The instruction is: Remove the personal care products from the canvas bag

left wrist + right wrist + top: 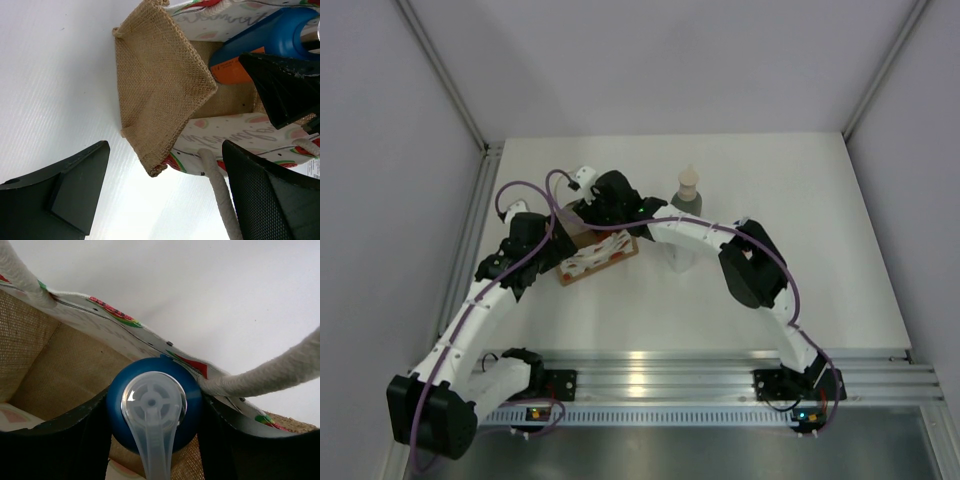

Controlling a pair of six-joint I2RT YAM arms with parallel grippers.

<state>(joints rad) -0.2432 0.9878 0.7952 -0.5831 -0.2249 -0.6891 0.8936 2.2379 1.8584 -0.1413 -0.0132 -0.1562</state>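
R end effector round blue-top bottle

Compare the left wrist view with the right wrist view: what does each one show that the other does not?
Only the left wrist view: the orange body of the bottle, the burlap end of the bag folded inward, and the open left gripper with that end between its fingers.
Only the right wrist view: the clear pump nozzle seen end-on, and the right gripper shut on the blue top from both sides.
Both: the inside of the bag, the blue top of the bottle, and a white rope handle.
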